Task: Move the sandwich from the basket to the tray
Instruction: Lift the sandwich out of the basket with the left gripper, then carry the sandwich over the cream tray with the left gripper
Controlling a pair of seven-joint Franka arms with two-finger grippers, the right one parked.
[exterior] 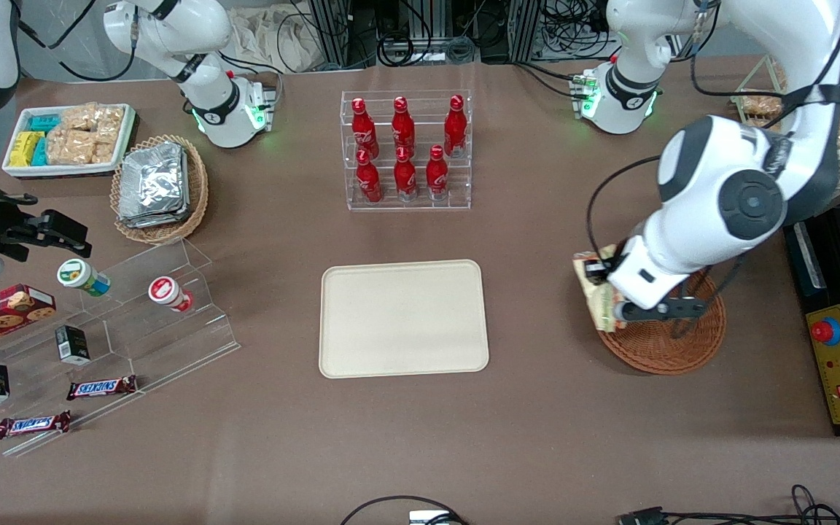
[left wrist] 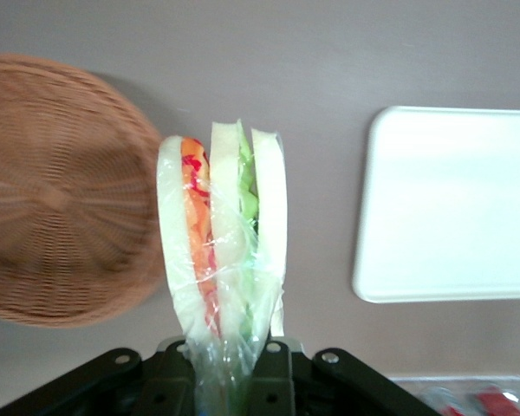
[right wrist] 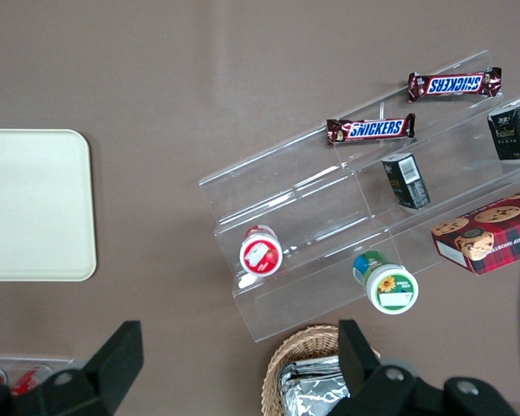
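My left gripper (exterior: 613,292) is shut on the sandwich (exterior: 595,295), a wedge of pale bread with orange-red and green filling in clear wrap. It hangs over the rim of the reddish-brown wicker basket (exterior: 664,343), on the side facing the tray (exterior: 403,319). In the left wrist view the gripper (left wrist: 225,373) pinches the narrow wrapped end of the sandwich (left wrist: 225,234), which is held clear of the table. There it lies between the basket (left wrist: 61,191) and the tray (left wrist: 451,204). The cream tray lies flat mid-table with nothing on it.
A clear rack of red bottles (exterior: 405,149) stands farther from the front camera than the tray. Toward the parked arm's end are a tan basket of foil packets (exterior: 160,186), a white snack tray (exterior: 68,138) and a clear stepped shelf (exterior: 121,321). A control box (exterior: 839,364) sits beside the basket.
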